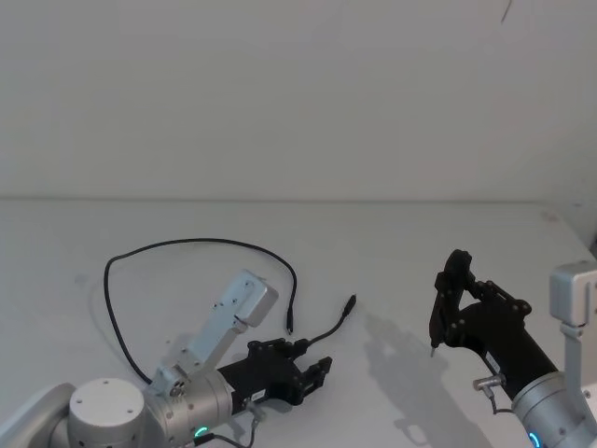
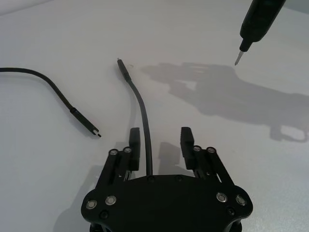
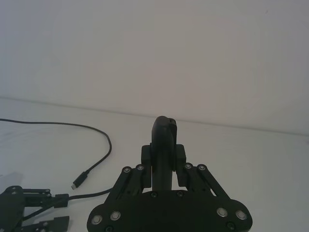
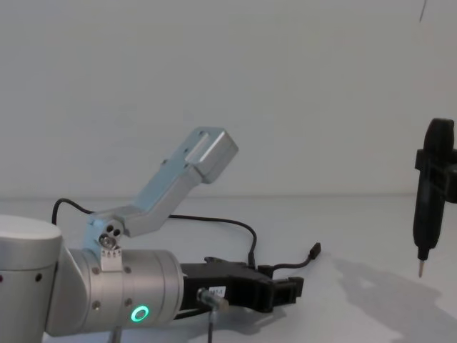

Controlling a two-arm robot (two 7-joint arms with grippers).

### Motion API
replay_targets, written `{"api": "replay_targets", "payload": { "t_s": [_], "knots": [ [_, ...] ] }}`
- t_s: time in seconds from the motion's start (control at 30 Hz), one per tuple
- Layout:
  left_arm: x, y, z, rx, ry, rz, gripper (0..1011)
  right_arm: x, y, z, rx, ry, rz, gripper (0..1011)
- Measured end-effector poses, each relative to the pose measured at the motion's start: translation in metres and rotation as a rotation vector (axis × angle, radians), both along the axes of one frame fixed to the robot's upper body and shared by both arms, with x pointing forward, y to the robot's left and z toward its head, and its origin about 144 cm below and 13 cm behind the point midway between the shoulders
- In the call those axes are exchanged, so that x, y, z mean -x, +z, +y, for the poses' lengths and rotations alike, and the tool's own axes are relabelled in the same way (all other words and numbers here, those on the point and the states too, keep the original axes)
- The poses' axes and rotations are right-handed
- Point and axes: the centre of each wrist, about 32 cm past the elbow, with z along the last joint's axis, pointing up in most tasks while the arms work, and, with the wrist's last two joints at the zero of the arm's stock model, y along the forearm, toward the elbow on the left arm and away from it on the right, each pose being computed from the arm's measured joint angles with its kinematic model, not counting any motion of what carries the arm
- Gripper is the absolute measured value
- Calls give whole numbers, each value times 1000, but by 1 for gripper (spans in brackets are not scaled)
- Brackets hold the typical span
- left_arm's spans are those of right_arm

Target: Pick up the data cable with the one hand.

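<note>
First, from the head camera: the thin black data cable (image 1: 201,242) lay on the white tabletop (image 1: 420,233) in a wide loop. Its two small plugs ended close together near the middle. The left claw (image 1: 317,366) sat low at the near edge, with one end of the cable running into it. Well apart on the right, the right claw (image 1: 459,291) held a black pen-like tool (image 1: 437,329) upright, pale tip down.

From the left wrist, the left claw (image 2: 160,137) stood moderately wide. The data cable (image 2: 142,111) ran between its fingers, closer to one of them. The pen-like tool (image 2: 258,21) hung beyond, casting a shadow (image 2: 227,92) on the tabletop (image 2: 48,38).

From the right wrist, the right claw (image 3: 164,157) was clamped on the pen-like tool (image 3: 164,130).

From the chest, the left claw (image 4: 289,289) rested low on the tabletop with the data cable (image 4: 214,219) behind it.
</note>
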Motion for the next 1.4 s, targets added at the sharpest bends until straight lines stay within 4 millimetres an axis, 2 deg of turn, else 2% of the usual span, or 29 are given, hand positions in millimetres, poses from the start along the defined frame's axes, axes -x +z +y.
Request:
{"api": "replay_targets", "payload": {
  "t_s": [0.03, 0.17, 0.2, 0.33, 0.4, 0.53, 0.83, 1.2, 1.4],
  "knots": [
    [0, 0, 0, 4, 0, 0, 484, 0, 0, 0, 0, 0, 0, 279],
    [0, 0, -1, 11, 5, 0, 379, 0, 0, 0, 0, 0, 0, 279],
    [0, 0, 0, 13, 8, 1, 319, 0, 0, 0, 0, 0, 0, 279],
    [1, 1, 0, 18, 10, -4, 224, 0, 0, 0, 0, 0, 0, 279],
    [2, 2, 0, 19, 9, -10, 126, 0, 0, 0, 0, 0, 0, 279],
    [3, 5, 2, 13, 0, -29, 43, 0, 0, 0, 0, 0, 0, 279],
    [10, 17, 16, -11, -67, -88, 41, 0, 0, 0, 0, 0, 0, 279],
    [22, 37, 56, -64, -149, -139, 41, 0, 0, 0, 0, 0, 0, 279],
    [26, 43, 68, -82, -170, -146, 41, 0, 0, 1, -3, 1, -6, 279]
  ]
}}
